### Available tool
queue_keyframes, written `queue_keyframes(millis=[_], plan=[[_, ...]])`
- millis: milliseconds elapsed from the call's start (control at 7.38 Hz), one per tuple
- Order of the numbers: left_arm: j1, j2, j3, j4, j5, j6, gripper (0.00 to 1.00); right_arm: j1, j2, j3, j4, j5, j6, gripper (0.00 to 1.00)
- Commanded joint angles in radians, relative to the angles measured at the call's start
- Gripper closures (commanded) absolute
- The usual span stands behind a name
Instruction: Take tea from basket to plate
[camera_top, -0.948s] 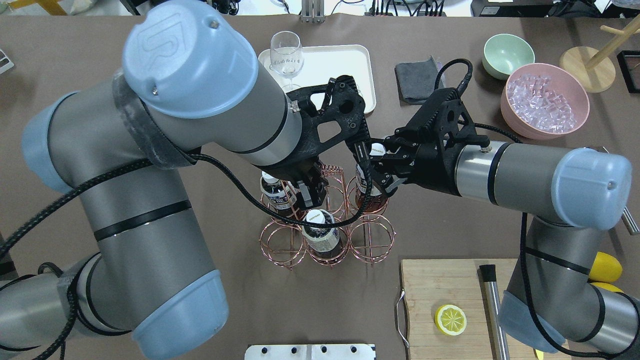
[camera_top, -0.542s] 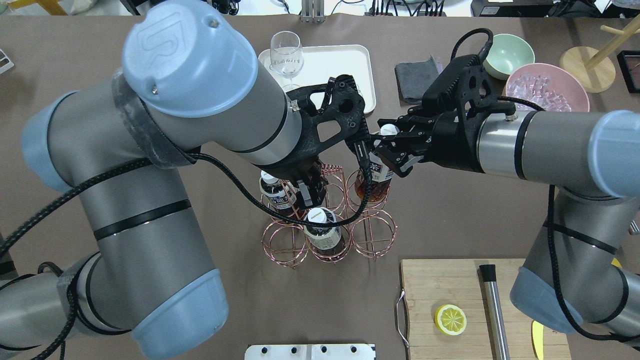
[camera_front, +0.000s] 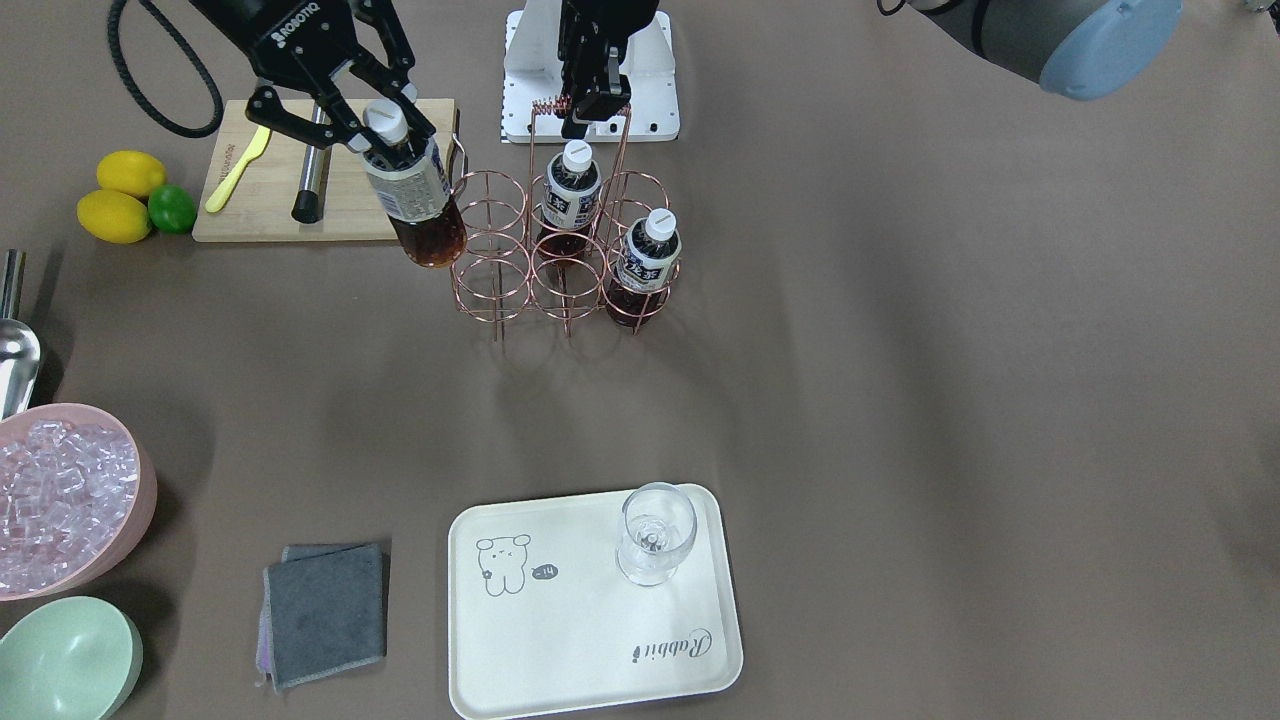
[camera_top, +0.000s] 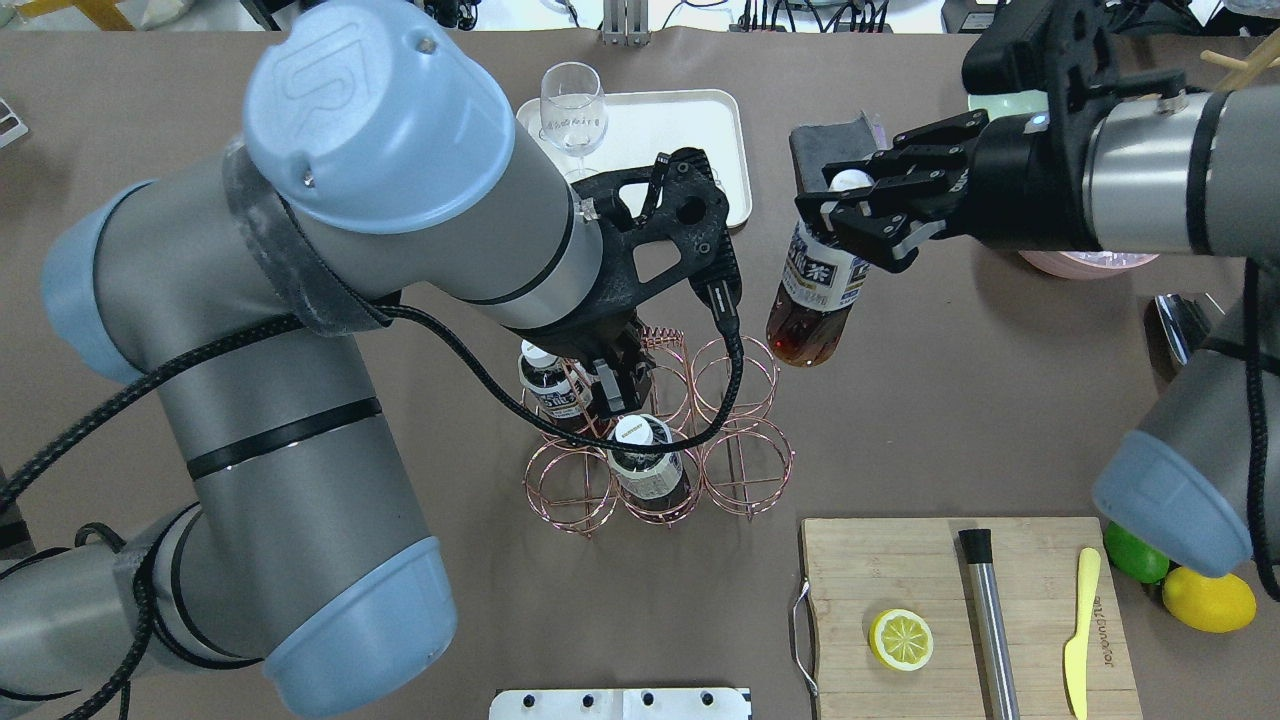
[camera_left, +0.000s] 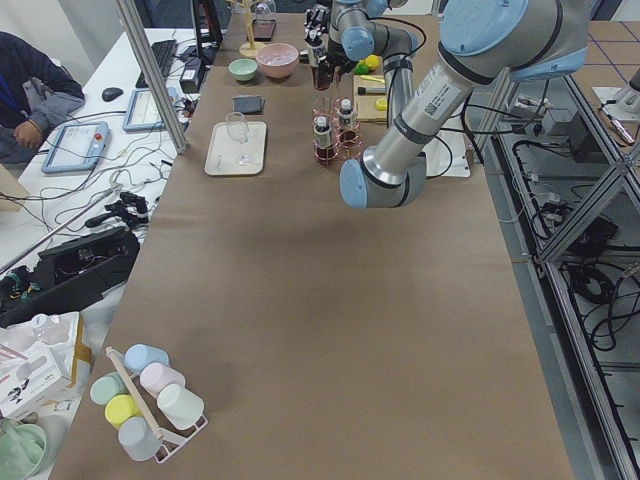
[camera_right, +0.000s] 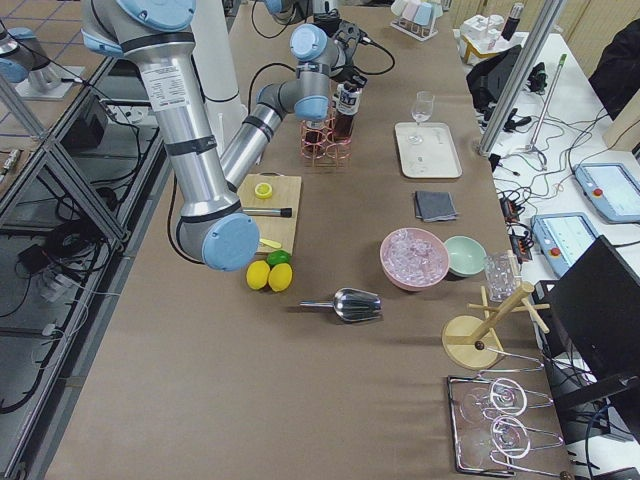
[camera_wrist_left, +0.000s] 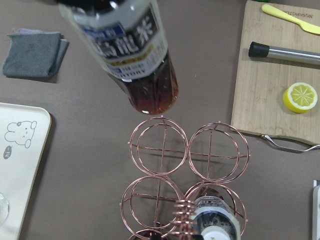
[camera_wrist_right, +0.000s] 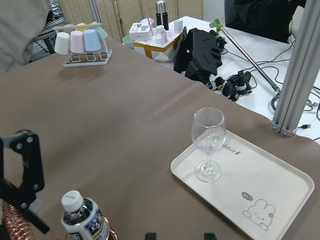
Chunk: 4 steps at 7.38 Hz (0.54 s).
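Right gripper (camera_top: 850, 225) holds tilted tea (camera_top: 815, 290) aloft beside basket (camera_top: 745, 470).

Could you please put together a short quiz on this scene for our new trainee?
1. True or false: the plate carries only a stemmed glass.
2. How many tea bottles stand in the basket?
3. Whose jaws hold the lifted tea? A) left gripper B) right gripper C) neither
Key: 1 true; 2 two; 3 B.
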Motion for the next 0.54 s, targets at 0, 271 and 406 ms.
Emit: queue_keyframes(millis=[0, 271, 406], plan=[[-0.004, 0.001, 0.001, 0.000, 0.000, 0.002, 1.00, 0.144, 0.003, -0.068, 0.030, 0.072, -0.020, 1.00], [-0.005, 0.001, 0.008, -0.002, -0.002, 0.002, 1.00, 0.166, 0.092, -0.256, 0.186, 0.015, -0.014, 1.00], [-0.007, 0.001, 0.009, -0.002, -0.002, 0.002, 1.00, 0.166, 0.150, -0.359, 0.260, -0.022, -0.003, 1.00]])
